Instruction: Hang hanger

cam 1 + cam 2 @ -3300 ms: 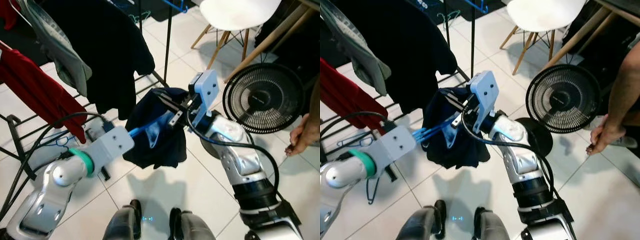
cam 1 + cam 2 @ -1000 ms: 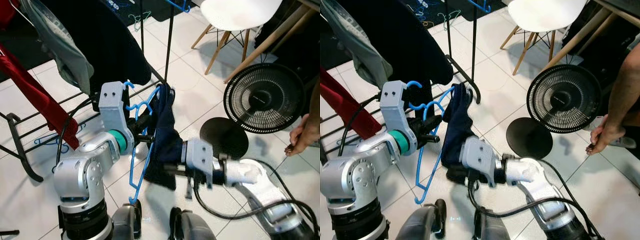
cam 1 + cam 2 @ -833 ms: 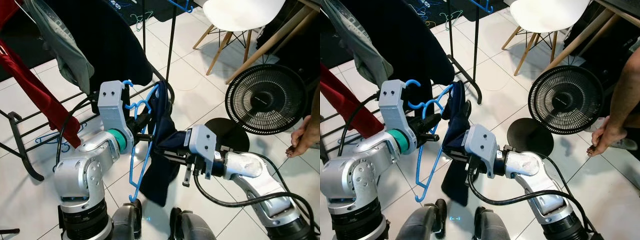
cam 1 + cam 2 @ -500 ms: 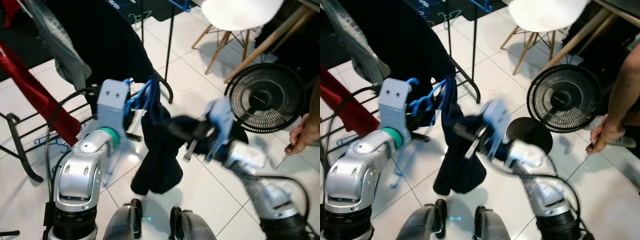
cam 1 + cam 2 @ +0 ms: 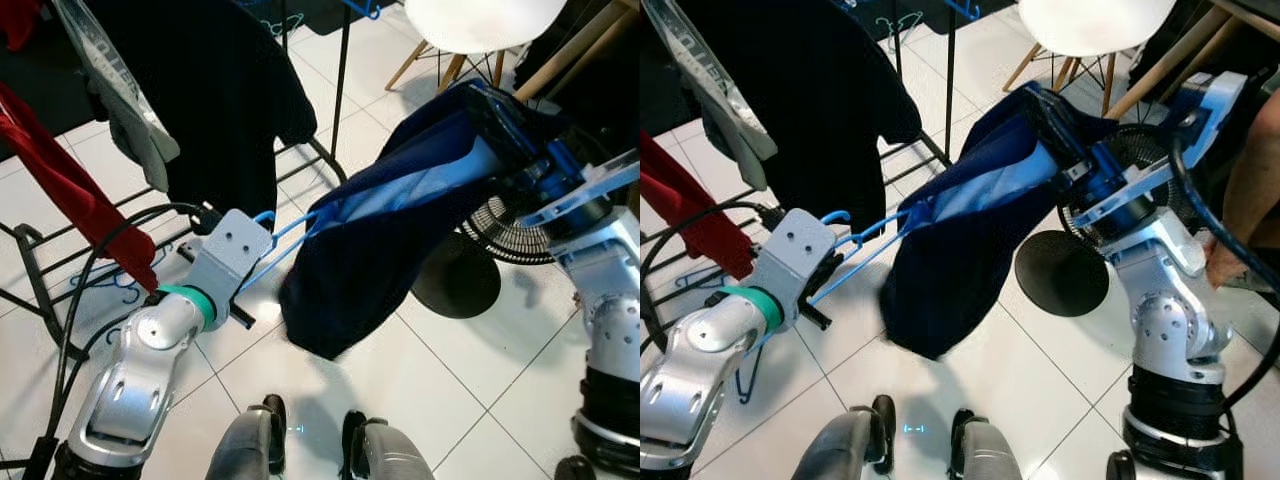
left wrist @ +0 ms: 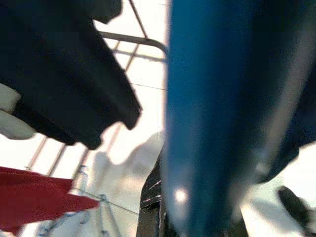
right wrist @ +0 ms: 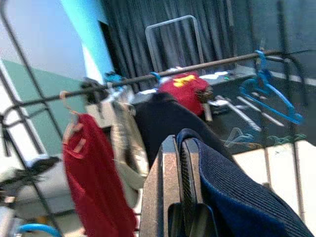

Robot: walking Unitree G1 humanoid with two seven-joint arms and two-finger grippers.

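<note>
Left gripper (image 5: 836,257) pinches the blue hanger (image 5: 868,243); right gripper (image 5: 1045,118) clamps the navy garment (image 5: 960,225), stretched between them.

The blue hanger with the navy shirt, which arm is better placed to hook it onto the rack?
Probably the left. Its pincer holds the blue hanger beside the clothes rack, while the right pincer only holds up the navy shirt.

No legible text, label or number anywhere except the printed lettering on the grey garment.
</note>
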